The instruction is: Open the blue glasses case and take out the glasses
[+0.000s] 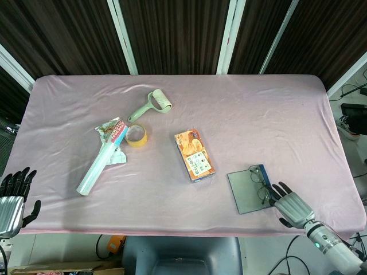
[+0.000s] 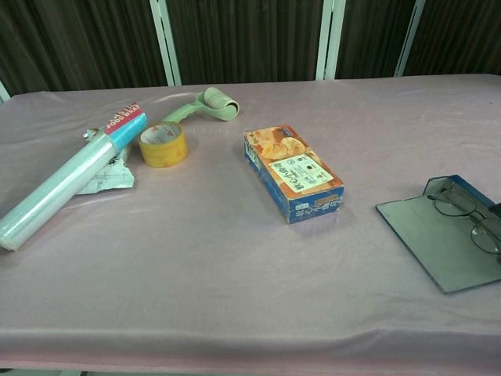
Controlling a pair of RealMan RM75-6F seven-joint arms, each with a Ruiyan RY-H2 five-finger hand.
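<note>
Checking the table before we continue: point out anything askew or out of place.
The blue glasses case lies open and skewed near the table's front right corner, glasses resting across it. Right hand sits beside it, holding nothing. Nothing looks spilled or damaged.

1. Illumination: bright, even and diffuse in both views; shadows under objects are faint and short.
2. Glare: none near the right hand.
3. Focus: head view is sharp; chest view is slightly soft.
4. Background beyond the hand: light.
</note>
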